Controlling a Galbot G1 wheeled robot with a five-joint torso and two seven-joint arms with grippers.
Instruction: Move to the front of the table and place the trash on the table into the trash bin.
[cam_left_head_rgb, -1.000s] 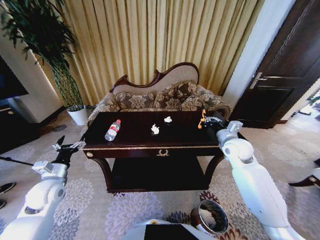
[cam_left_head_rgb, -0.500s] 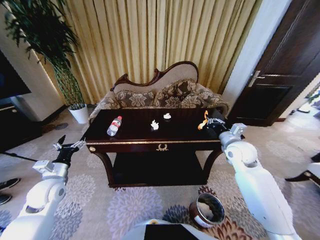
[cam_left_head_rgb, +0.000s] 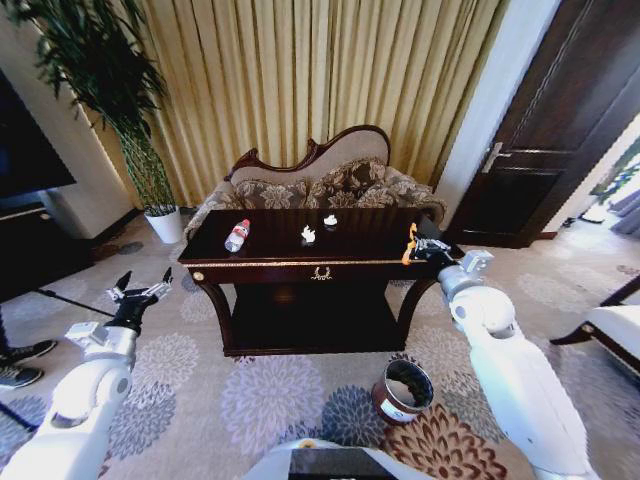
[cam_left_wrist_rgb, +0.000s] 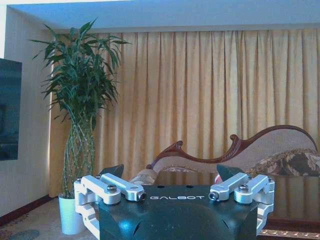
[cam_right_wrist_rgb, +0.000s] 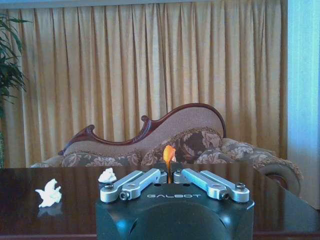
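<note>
The trash bin (cam_left_head_rgb: 404, 390) stands on the carpet nearest the robot, before the counter (cam_left_head_rgb: 300, 268). The left claw (cam_left_head_rgb: 139, 297) hangs spread, empty, left of the counter; the right claw (cam_left_head_rgb: 418, 251) pinches the orange scrap (cam_left_head_rgb: 410, 243) at the counter's right end. Farther back lie the bottle (cam_left_head_rgb: 237, 235) and two white scraps (cam_left_head_rgb: 309, 234).

Formal sitting room of a home or hotel suite, gold curtains (cam_left_head_rgb: 300, 80) hung floor-length, carved sofa (cam_left_head_rgb: 315, 185) stood behind a glossy table (cam_left_head_rgb: 300, 262), floral carpet (cam_left_head_rgb: 270, 400), potted bamboo (cam_left_head_rgb: 120, 110), dark panelled door (cam_left_head_rgb: 560, 130).
</note>
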